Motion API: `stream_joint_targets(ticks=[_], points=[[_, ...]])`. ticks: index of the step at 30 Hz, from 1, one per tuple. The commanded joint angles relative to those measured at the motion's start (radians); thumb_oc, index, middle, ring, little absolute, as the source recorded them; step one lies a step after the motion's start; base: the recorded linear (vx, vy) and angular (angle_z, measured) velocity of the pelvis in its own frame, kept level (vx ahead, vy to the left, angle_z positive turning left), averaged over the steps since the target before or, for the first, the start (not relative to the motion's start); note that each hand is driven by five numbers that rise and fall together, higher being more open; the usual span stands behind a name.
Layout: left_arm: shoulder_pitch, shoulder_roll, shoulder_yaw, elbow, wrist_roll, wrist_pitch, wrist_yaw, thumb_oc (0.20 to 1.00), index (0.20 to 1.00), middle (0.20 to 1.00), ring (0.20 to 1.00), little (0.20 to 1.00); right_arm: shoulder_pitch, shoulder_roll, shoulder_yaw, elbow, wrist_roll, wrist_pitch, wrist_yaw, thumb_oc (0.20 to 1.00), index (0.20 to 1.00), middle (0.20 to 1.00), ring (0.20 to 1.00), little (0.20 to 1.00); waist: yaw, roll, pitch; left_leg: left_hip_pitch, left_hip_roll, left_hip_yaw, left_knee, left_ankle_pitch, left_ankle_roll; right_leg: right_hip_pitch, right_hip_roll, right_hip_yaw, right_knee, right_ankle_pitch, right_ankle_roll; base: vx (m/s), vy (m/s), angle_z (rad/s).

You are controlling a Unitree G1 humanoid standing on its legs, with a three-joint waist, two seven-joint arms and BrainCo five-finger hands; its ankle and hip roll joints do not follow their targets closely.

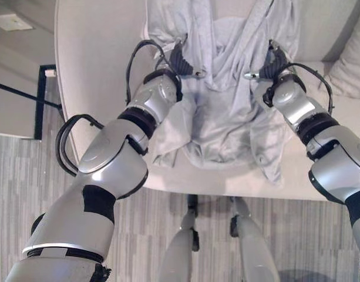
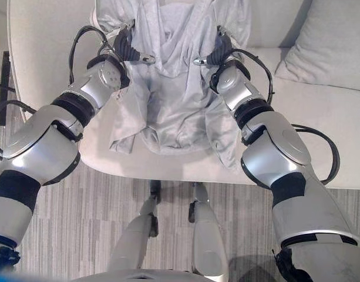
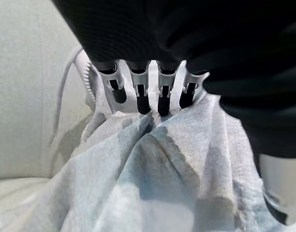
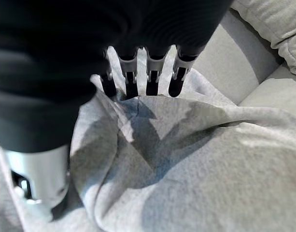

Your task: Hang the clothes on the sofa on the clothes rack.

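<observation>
The left hand (image 1: 181, 60) sits on the grey hoodie (image 1: 226, 111). Its fingers (image 3: 139, 94) are bent down, and their dark tips dig into a bunched fold of the cloth. The thumb (image 1: 197, 74) sticks out toward the middle. The right hand (image 2: 222, 51) does the same on the other side. Its fingers (image 4: 152, 79) curl down into the cloth, and a ridge of cloth is pushed up in front of them. Both hands rest open on the hoodie near its top, one on each side.

The hoodie is light grey, soft and full of wrinkles. It lies long-ways from the back of the sofa (image 2: 50, 64) down toward the front edge of the seat. Its top part leans up on the sofa back. Its bottom edge stops a little short of the front of the seat. A thin cord (image 3: 61, 104) dangles from it near the left hand.

The sofa is pale cream. A cushion (image 2: 332, 53) of about the same colour sits on the seat, off to the robot's right, apart from the hoodie.
</observation>
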Motion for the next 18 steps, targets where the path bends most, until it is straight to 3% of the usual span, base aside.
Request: stream_joint_targets(ticks=[1, 12, 13, 14, 15, 16, 17, 18], points=[[-0.189, 0.030, -0.009, 0.097, 0.055, -0.008, 0.054, 1.000, 1.000, 1.000, 1.000, 1.000, -0.226, 0.022, 0.034, 0.134, -0.052, -0.017, -0.036, 1.000, 1.000, 1.000, 1.000, 1.000, 0.023, -0.006, 0.064, 0.017, -0.005, -0.015, 0.004, -0.007, -0.043, 0.049, -0.033, 0.030, 0.011, -0.039, 0.174, 0.00, 0.000, 0.00], [-0.215, 0.024, -0.025, 0.113, 0.088, 0.009, 0.085, 1.000, 1.000, 1.000, 1.000, 1.000, -0.269, 0.009, 0.054, 0.175, -0.066, 0.007, -0.054, 1.000, 1.000, 1.000, 1.000, 1.000, 0.037, 0.001, 0.074, 0.002, -0.003, -0.031, 0.004, 0.003, -0.049, 0.042, -0.027, 0.017, 0.012, -0.043, 0.168, 0.00, -0.009, 0.04], [-0.218, 0.024, -0.027, 0.117, 0.094, 0.012, 0.087, 1.000, 1.000, 1.000, 1.000, 1.000, -0.271, 0.009, 0.055, 0.175, -0.063, 0.008, -0.054, 0.507, 0.507, 0.507, 0.507, 0.507, 0.038, 0.001, 0.076, 0.000, -0.004, -0.033, 0.004, 0.003, -0.049, 0.042, -0.026, 0.017, 0.013, -0.044, 0.167, 0.00, -0.030, 0.10], [-0.221, 0.022, -0.028, 0.117, 0.101, 0.018, 0.094, 0.925, 0.925, 0.925, 0.925, 0.925, -0.273, 0.011, 0.055, 0.171, -0.053, 0.005, -0.057, 0.376, 0.376, 0.376, 0.376, 0.376, 0.039, -0.001, 0.078, 0.000, -0.003, -0.036, 0.004, 0.003, -0.049, 0.041, -0.025, 0.016, 0.015, -0.046, 0.166, 0.00, -0.031, 0.09], [-0.221, 0.022, -0.028, 0.117, 0.101, 0.018, 0.094, 0.567, 0.567, 0.567, 0.567, 0.567, -0.273, 0.011, 0.055, 0.171, -0.053, 0.005, -0.057, 0.200, 0.200, 0.200, 0.200, 0.200, 0.039, -0.001, 0.078, 0.000, -0.003, -0.037, 0.004, 0.003, -0.049, 0.041, -0.025, 0.016, 0.015, -0.046, 0.166, 0.00, -0.023, 0.06], [-0.222, 0.023, -0.030, 0.117, 0.106, 0.020, 0.099, 0.498, 0.498, 0.498, 0.498, 0.498, -0.273, 0.013, 0.056, 0.165, -0.045, 0.001, -0.059, 0.200, 0.200, 0.200, 0.200, 0.200, 0.040, -0.002, 0.079, 0.001, -0.002, -0.038, 0.004, 0.004, -0.049, 0.043, -0.025, 0.015, 0.016, -0.047, 0.165, 0.00, -0.008, 0.04], [-0.225, 0.025, -0.033, 0.118, 0.112, 0.022, 0.102, 0.200, 0.200, 0.200, 0.200, 0.200, -0.272, 0.015, 0.055, 0.160, -0.033, -0.003, -0.059, 0.200, 0.200, 0.200, 0.200, 0.200, 0.039, -0.003, 0.079, 0.002, -0.002, -0.039, 0.004, 0.004, -0.049, 0.044, -0.024, 0.014, 0.016, -0.048, 0.165, 0.00, 0.000, 0.00], [-0.222, 0.026, -0.032, 0.118, 0.113, 0.023, 0.105, 0.200, 0.200, 0.200, 0.200, 0.200, -0.269, 0.021, 0.056, 0.154, -0.024, -0.008, -0.059, 0.200, 0.200, 0.200, 0.200, 0.200, 0.040, -0.005, 0.078, 0.002, -0.001, -0.039, 0.004, 0.004, -0.050, 0.044, -0.023, 0.013, 0.017, -0.049, 0.164, 0.00, 0.000, 0.00]])
